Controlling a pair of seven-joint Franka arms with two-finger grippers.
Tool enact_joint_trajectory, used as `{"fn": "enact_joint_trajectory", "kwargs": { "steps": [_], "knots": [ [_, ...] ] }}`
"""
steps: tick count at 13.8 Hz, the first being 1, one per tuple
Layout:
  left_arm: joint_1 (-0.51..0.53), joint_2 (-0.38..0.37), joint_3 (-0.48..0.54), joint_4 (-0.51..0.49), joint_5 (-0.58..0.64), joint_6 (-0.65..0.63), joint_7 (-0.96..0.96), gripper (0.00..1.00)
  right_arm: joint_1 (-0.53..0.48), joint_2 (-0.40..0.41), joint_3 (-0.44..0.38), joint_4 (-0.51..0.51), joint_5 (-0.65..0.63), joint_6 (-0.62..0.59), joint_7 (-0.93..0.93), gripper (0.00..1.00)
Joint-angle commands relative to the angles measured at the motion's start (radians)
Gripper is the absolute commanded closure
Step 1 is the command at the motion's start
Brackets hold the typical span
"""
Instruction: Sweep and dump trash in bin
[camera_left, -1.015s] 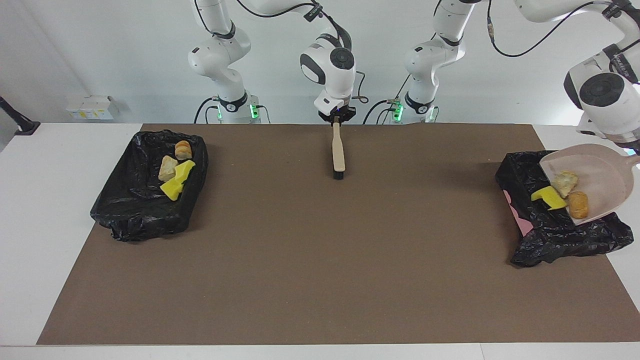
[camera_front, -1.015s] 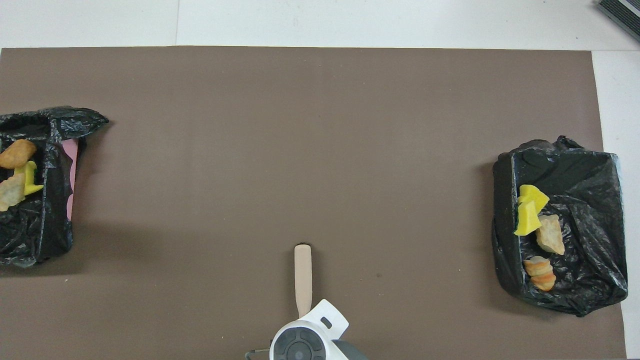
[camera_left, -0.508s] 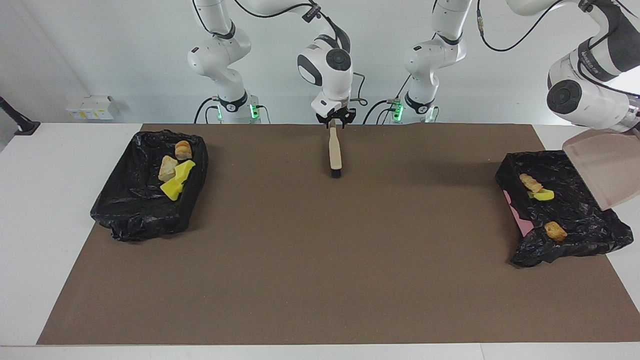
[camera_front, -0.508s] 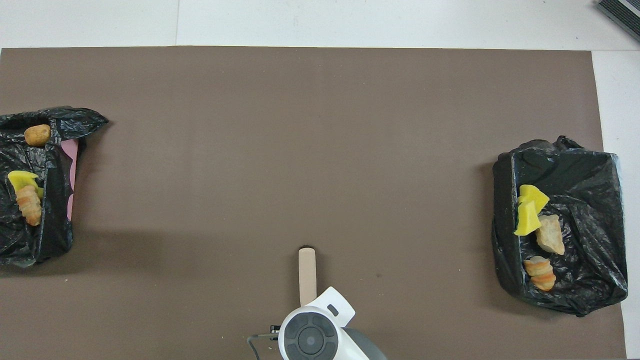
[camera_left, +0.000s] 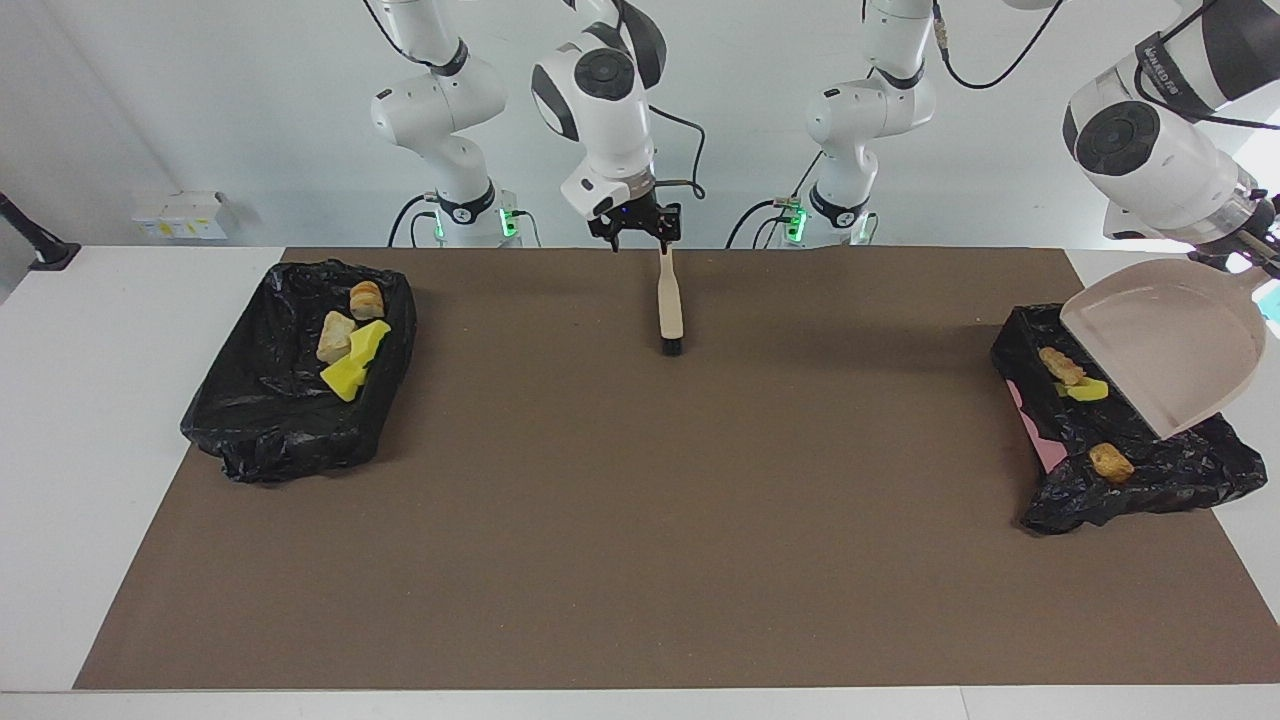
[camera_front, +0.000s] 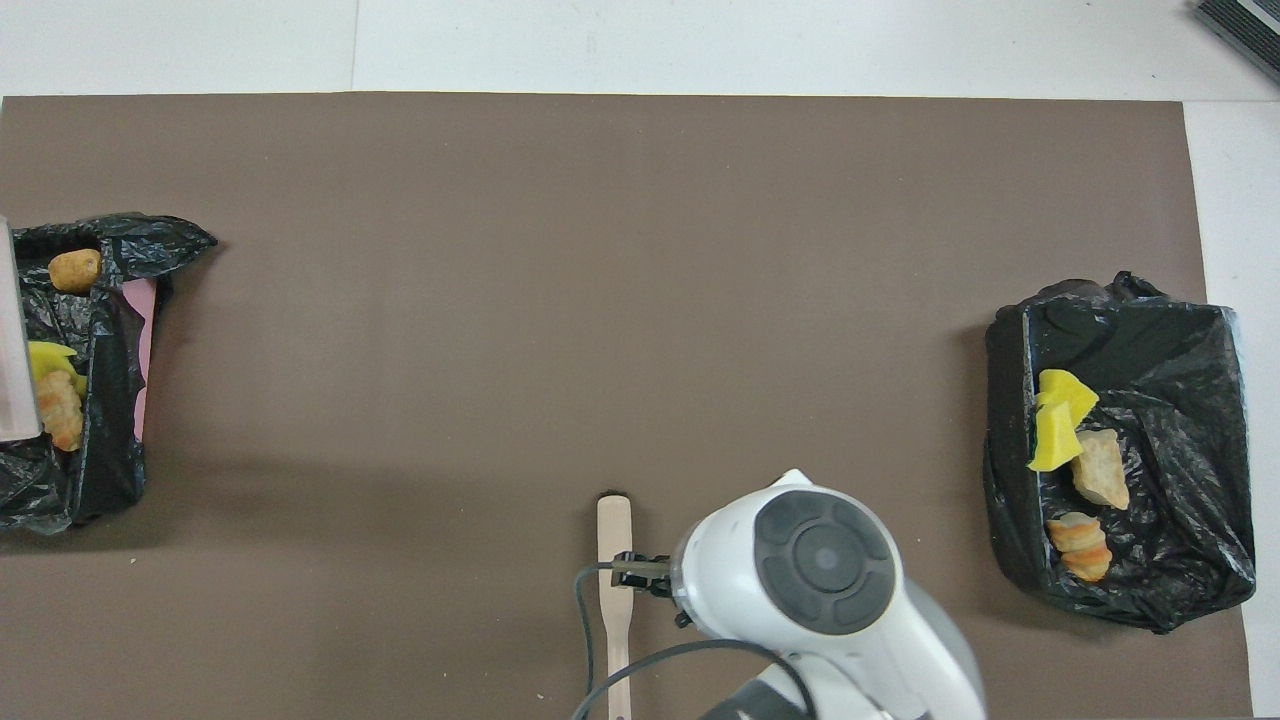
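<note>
Right gripper (camera_left: 640, 232) has let go of the brush (camera_left: 670, 302) and lifted, fingers apart. Left gripper (camera_left: 1262, 262) stays clamped on the empty dustpan (camera_left: 1170, 345) over the bin (camera_left: 1180, 465); a low swing back could snag the liner.

Lying flat on the brown mat (camera_left: 640, 520), close to the robots' edge: a brush (camera_left: 669, 305) with a pale handle, bristle end pointing away from the robots. Hovering well above the brush, fingers spread and gripping nothing: the right gripper (camera_left: 637, 229). Hanging tilted over the bin (camera_left: 1120, 440) at the left arm's end: a beige dustpan (camera_left: 1170, 345), held at its handle by the left gripper (camera_left: 1250, 262), though that grip is partly cut off at the frame's edge. Resting inside this black-lined bin: trash (camera_left: 1075, 378). Sitting at the right arm's end: a second bin (camera_left: 290, 400), holding yellow and tan scraps (camera_left: 350, 345).
</note>
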Motion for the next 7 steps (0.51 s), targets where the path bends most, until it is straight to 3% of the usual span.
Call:
{"fn": "enact_joint_trajectory", "kwargs": {
  "steps": [1, 5, 7],
  "knots": [
    [-0.041, 0.009, 0.011, 0.023, -0.154, -0.043, -0.146, 1.0, -0.126, 0.006, 0.009, 0.118, 0.003, -0.108, -0.1, 0.0],
    [-0.044, 0.002, 0.011, 0.012, -0.463, -0.061, -0.327, 1.0, -0.287, 0.016, 0.007, 0.294, -0.072, -0.249, -0.327, 0.0],
    [-0.044, -0.003, 0.011, 0.005, -0.599, -0.061, -0.405, 1.0, -0.309, 0.035, 0.009, 0.368, -0.129, -0.286, -0.37, 0.0]
  ]
}}
